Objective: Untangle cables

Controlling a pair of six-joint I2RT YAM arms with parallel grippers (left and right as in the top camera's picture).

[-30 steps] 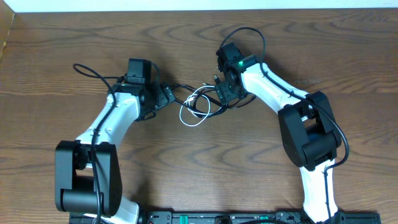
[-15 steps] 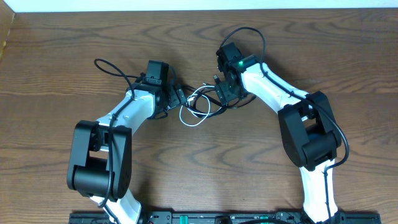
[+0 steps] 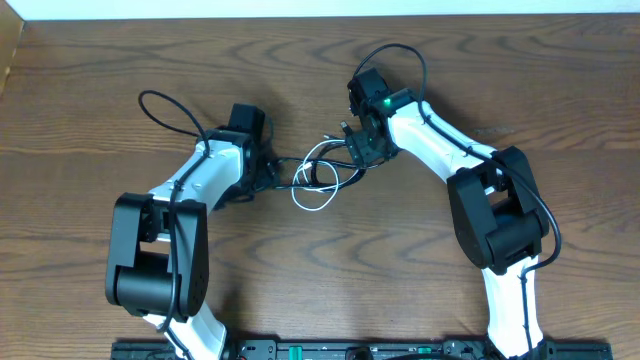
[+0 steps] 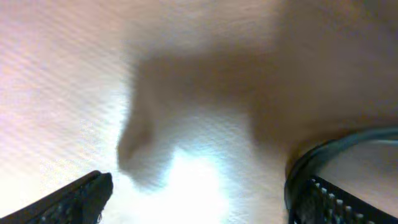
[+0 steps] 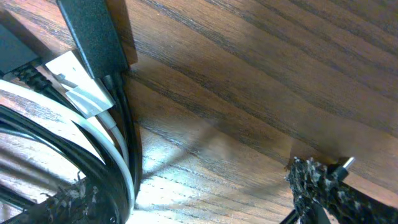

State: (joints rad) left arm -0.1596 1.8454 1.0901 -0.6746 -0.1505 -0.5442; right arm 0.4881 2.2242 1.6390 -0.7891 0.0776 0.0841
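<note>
The cables lie tangled at the table's middle: a white looped cable (image 3: 316, 190) and thin black cables (image 3: 288, 166) crossing it. My left gripper (image 3: 270, 172) sits low at the tangle's left end. In the blurred left wrist view it is open (image 4: 199, 202), bare table between the fingers (image 4: 78, 198) and a black cable (image 4: 339, 144) curving by the right finger. My right gripper (image 3: 356, 150) is at the tangle's upper right. It is open (image 5: 193, 199); the white cable (image 5: 107, 140) and black cables (image 5: 129, 134) run beside its left finger (image 5: 65, 205), with a black plug (image 5: 96, 34) above.
Brown wooden table (image 3: 320, 270). Thick black arm wires (image 3: 165, 100) (image 3: 400, 50) loop above the left arm and the right arm. A pale wall edge (image 3: 320, 8) runs along the back. The arm bases stand at the front left (image 3: 150, 280) and front right (image 3: 510, 290).
My left gripper has moved a little toward the front and has dropped low at the tangle's left end. The white loop has shifted slightly. The right arm has stayed put.
</note>
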